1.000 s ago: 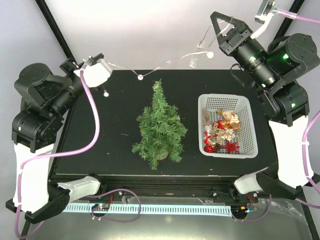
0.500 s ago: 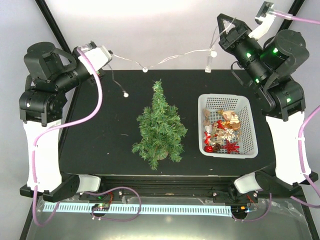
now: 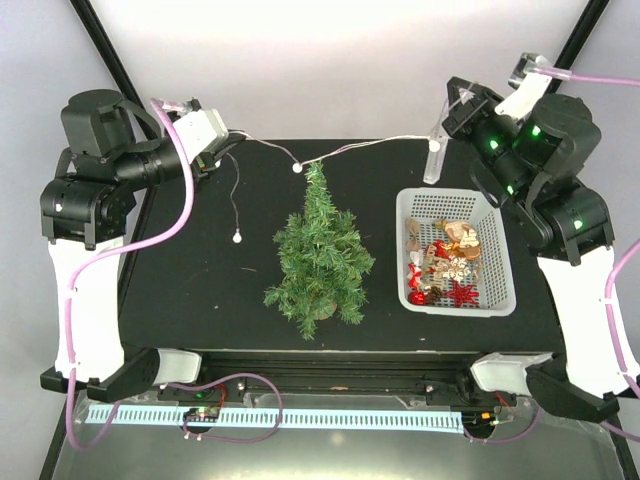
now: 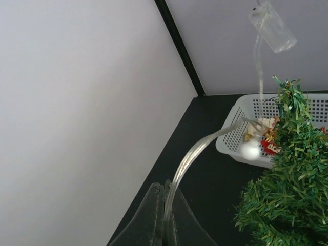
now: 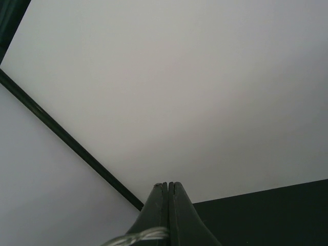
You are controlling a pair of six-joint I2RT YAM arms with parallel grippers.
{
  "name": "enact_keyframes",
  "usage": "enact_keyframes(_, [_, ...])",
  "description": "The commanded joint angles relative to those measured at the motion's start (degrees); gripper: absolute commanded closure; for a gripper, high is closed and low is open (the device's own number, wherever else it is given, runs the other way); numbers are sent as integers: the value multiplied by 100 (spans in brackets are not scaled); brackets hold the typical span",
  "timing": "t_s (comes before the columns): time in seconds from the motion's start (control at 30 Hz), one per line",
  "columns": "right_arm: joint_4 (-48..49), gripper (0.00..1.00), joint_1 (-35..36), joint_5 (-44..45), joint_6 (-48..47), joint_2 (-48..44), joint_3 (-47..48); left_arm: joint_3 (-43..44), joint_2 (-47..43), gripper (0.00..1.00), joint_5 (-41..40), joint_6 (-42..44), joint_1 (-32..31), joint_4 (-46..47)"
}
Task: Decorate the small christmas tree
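Note:
The small christmas tree (image 3: 320, 255) stands upright mid-table; it also shows in the left wrist view (image 4: 287, 179). A clear light string (image 3: 360, 146) with white bulbs spans between both grippers and passes by the tree's tip. My left gripper (image 3: 230, 150) is shut on one end of the wire (image 4: 200, 148), and a loose tail with a bulb (image 3: 237, 237) hangs below it. My right gripper (image 3: 455, 102) is shut on the other end, with a clear battery case (image 3: 434, 160) dangling under it. In the right wrist view the shut gripper (image 5: 168, 190) pinches the wire (image 5: 138, 237).
A white basket (image 3: 500, 225) with red and gold ornaments (image 3: 445, 265) sits right of the tree; its corner shows in the left wrist view (image 4: 230, 146). Black frame poles rise at both back corners. The table's back edge lies just behind the tree top.
Both grippers have come down and nearer with the string. It hung behind the table before and now hangs in the air by the tree's tip. The battery case hangs over the basket's back edge.

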Motion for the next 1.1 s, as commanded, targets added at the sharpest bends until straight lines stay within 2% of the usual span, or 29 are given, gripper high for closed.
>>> enact_keyframes(0.0, [7, 99, -36, 387, -132, -450, -303, -34, 17, 98, 210, -261, 36, -80])
enact_keyframes(0.27, [-119, 99, -36, 454, -76, -861, -867, -163, 94, 98, 63, -383, 34, -8])
enact_keyframes(0.77, [-340, 99, -36, 427, 237, -1455, -2347, 305, 532, 96, 165, -365, 20, -637])
enact_keyframes(1.07, [-737, 99, -36, 734, 67, -1651, -2452, 380, 550, 95, 721, 40, -40, -1257])
